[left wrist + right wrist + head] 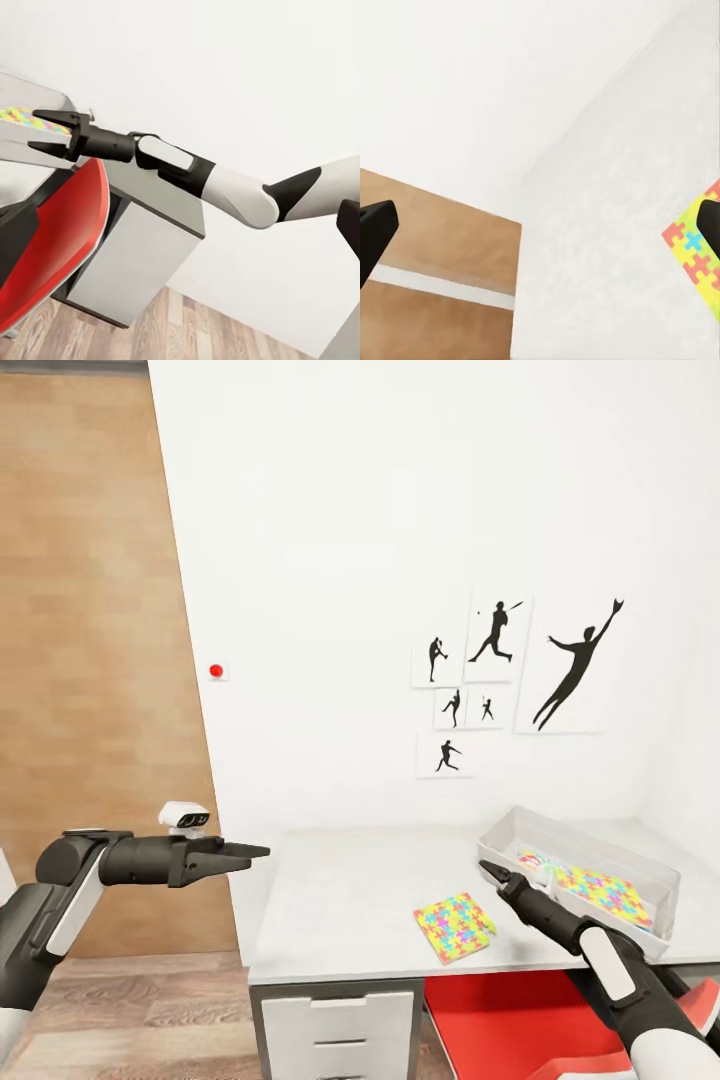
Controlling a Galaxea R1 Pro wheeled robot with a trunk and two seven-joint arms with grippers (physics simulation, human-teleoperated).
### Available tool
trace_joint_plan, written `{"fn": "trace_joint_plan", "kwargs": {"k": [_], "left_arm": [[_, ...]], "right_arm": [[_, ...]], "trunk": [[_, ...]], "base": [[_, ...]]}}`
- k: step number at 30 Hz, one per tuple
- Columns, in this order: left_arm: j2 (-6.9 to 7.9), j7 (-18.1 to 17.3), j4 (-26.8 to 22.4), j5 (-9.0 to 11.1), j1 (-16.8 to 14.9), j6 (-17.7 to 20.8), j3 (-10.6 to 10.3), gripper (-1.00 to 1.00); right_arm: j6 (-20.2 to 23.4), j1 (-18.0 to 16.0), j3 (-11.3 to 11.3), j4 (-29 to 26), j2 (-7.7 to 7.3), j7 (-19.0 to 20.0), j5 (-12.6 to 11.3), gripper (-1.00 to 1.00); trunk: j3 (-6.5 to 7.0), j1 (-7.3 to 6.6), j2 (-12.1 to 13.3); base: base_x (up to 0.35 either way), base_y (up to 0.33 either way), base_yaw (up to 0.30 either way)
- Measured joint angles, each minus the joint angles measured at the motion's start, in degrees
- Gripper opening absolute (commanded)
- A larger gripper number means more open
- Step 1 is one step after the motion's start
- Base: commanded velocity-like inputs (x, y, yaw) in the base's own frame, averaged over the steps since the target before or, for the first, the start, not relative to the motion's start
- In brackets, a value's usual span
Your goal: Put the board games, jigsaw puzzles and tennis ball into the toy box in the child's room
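Jigsaw puzzle number 1 lies flat on the light grey wing of the table, close to the front edge and apart from everything else, its multicoloured interlocking pattern facing up. Nearest below that edge, the white drawers sit under the desk, and a red chair shows beside them under the tabletop. The right gripper hovers over the table between that puzzle and the toy box, its 2 fingers spread moderately with nothing between them; in the right wrist view the dark fingertips stand wide apart at either edge, with the puzzle's corner near one of them. The left gripper is held out in the air off the table's left end, over the wood-plank floor, its jaws wide open and gripping nothing. The toy box rests further back on the table's right side, a pale shallow bin, and inside it lies jigsaw puzzle number 2 atop what looks like a brightly coloured flat cover, too hidden to identify. Beyond the table rises the white wall with 6 black sports-silhouette pictures, a small red button on it, and a brown wood panel to the left.
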Motion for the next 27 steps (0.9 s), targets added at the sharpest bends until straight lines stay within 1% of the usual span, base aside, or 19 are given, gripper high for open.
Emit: {"fn": "trace_joint_plan", "kwargs": {"k": [2, 4, 5, 6, 7, 8, 9, 10, 11, 12, 13, 14, 16, 18, 23, 26, 27], "left_arm": [[0.00, 0.01, 0.00, -0.01, 0.00, 0.00, -0.04, 1.00], [0.00, 0.12, 0.00, -0.02, 0.00, 0.00, -0.02, 1.00], [0.00, 0.36, 0.00, 0.01, 0.00, 0.00, -0.02, 1.00], [0.00, 0.56, 0.00, 0.02, 0.00, 0.00, -0.01, 1.00], [0.00, 0.98, 0.00, 0.02, 0.00, 0.00, -0.01, 1.00], [0.00, 1.19, 0.00, 0.02, 0.00, 0.00, -0.01, 1.00], [0.00, 1.58, 0.01, -0.02, 0.00, 0.00, -0.01, 1.00], [-0.02, 1.91, 0.01, -0.03, 0.00, 0.00, -0.04, 1.00], [-0.03, 2.04, 0.00, -0.01, 0.00, 0.00, -0.07, 1.00], [-0.08, 2.26, 0.00, 0.00, 0.00, 0.00, -0.11, 1.00], [-0.12, 2.39, 0.00, 0.01, 0.00, 0.00, -0.12, 1.00], [-0.16, 2.69, 0.00, -0.02, 0.00, 0.00, -0.16, 1.00], [-0.21, 3.37, 0.00, -0.02, 0.00, 0.00, -0.21, 1.00], [-0.23, 4.16, 0.00, -0.01, 0.01, 0.00, -0.22, 1.00], [-0.25, 5.34, 0.00, 0.00, 0.01, 0.00, -0.19, 1.00], [-0.28, 5.63, 0.00, 0.00, 0.00, 0.00, -0.24, 1.00], [-0.35, 5.67, 0.01, 0.00, 0.00, 0.00, -0.23, 1.00]], "right_arm": [[1.45, 0.00, 0.05, -1.27, 0.03, -2.20, 0.00, 1.00], [3.57, -0.01, 0.29, -4.35, 0.13, -5.43, -0.06, 1.00], [4.93, -0.01, 0.79, -6.96, 0.17, -7.27, -0.15, 1.00], [5.84, -0.01, 1.27, -8.73, 0.21, -8.30, -0.15, 1.00], [7.98, -0.02, 2.70, -12.67, 0.26, -10.47, -0.35, 1.00], [9.17, -0.01, 3.65, -14.96, 0.32, -11.79, -0.29, 1.00], [11.36, -0.01, 5.77, -19.03, 0.49, -14.95, -0.51, 1.00], [13.07, -0.01, 7.99, -22.56, 0.75, -19.07, -0.67, 1.00], [13.71, 0.00, 9.02, -23.96, 0.91, -21.56, -0.69, 1.00], [14.61, -0.01, 10.42, -25.82, 1.23, -26.31, -0.93, 1.00], [14.99, -0.01, 10.91, -26.52, 1.38, -28.44, -0.85, 1.00], [15.52, -0.01, 11.47, -27.46, 1.60, -31.70, -0.97, 1.00], [15.99, -0.01, 11.84, -28.12, 1.80, -34.66, -1.57, 1.00], [16.22, -0.01, 11.93, -28.26, 1.83, -36.25, -2.17, 1.00], [16.40, -0.01, 11.36, -28.33, 1.57, -37.57, -2.66, 1.00], [16.43, -0.01, 10.32, -28.16, 1.48, -37.83, -2.76, 1.00], [16.45, 0.00, 9.65, -27.82, 1.46, -37.88, -2.77, 1.00]], "trunk": [[-0.17, 0.00, 0.00], [-0.34, 0.00, 0.00], [-0.42, 0.00, 0.00], [-0.51, 0.00, -0.01], [-0.59, 0.00, 0.00], [-0.68, 0.00, -0.01], [-0.76, 0.00, 0.00], [-0.85, 0.00, -0.01], [-0.94, 0.00, -0.01], [-1.02, 0.00, 0.00], [-1.11, 0.00, 0.00], [-1.19, 0.00, 0.00], [-1.36, 0.00, 0.00], [-1.53, 0.00, 0.00], [-1.96, 0.00, 0.00], [-2.22, 0.00, 0.00], [-2.31, 0.00, 0.00]], "base": [[0.000, 0.000, 0.126], [0.000, 0.000, 0.138], [0.000, 0.000, 0.144], [0.000, 0.000, 0.147], [0.000, 0.000, 0.149], [0.000, 0.000, 0.152], [0.000, 0.000, 0.154], [0.000, 0.000, 0.154], [0.000, 0.000, 0.155], [0.000, 0.000, 0.156], [0.000, 0.000, 0.156], [0.000, 0.000, 0.156], [0.000, 0.000, 0.157], [0.000, 0.000, 0.157], [0.000, 0.000, 0.155], [0.000, 0.000, 0.114], [0.000, 0.000, 0.065]]}}
